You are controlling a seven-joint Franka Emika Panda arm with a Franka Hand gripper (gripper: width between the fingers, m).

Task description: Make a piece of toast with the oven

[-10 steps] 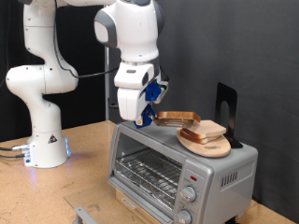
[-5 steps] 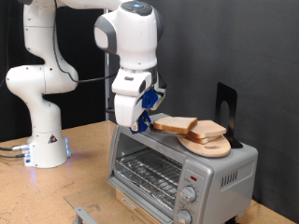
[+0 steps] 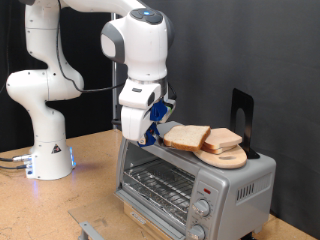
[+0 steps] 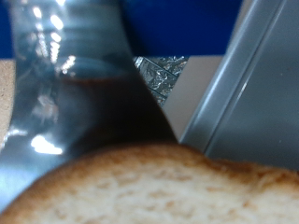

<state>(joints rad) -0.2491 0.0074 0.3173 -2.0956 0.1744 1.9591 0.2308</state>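
Hanging in the air above the top of the oven [image 3: 190, 172], the piece of toast [image 3: 186, 137] is being held tipped towards the oven's front, resting on a shiny tool held between the fingers of the claw [image 3: 156, 131], its far edge reaching over the other bread slices [image 3: 226, 141]. Those slices are lying on the round wooden board [image 3: 222, 157] on the oven's top, and the oven is sitting on the desk [image 3: 60, 210] with its door open. In the wrist view the toast [image 4: 159, 191] is filling only the bottom of the frame.
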